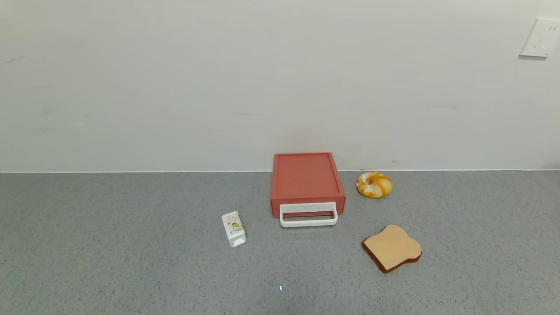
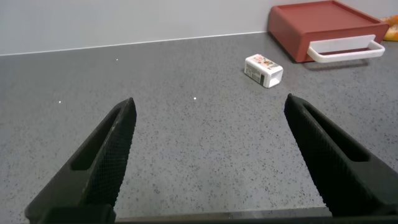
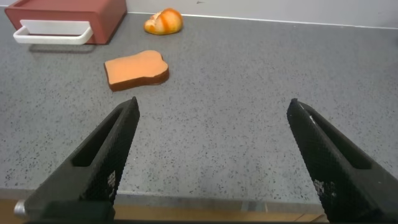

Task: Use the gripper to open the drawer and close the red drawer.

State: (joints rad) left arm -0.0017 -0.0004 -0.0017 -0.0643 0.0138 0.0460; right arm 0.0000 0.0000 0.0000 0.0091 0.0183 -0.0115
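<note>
The brick-red drawer box (image 1: 306, 179) stands against the back wall, its drawer shut and its white loop handle (image 1: 308, 215) facing me. It also shows in the left wrist view (image 2: 320, 28) and in the right wrist view (image 3: 68, 14). Neither arm shows in the head view. My left gripper (image 2: 208, 109) is open and empty over bare counter, far from the drawer. My right gripper (image 3: 211, 109) is open and empty above the counter's front edge, short of the bread slice.
A small white carton (image 1: 234, 229) lies left of the drawer. A bread slice (image 1: 392, 247) lies to the front right, a swirled bun (image 1: 374, 184) right of the box. A white wall socket (image 1: 541, 37) is at upper right. The grey counter (image 1: 131, 262) runs wide.
</note>
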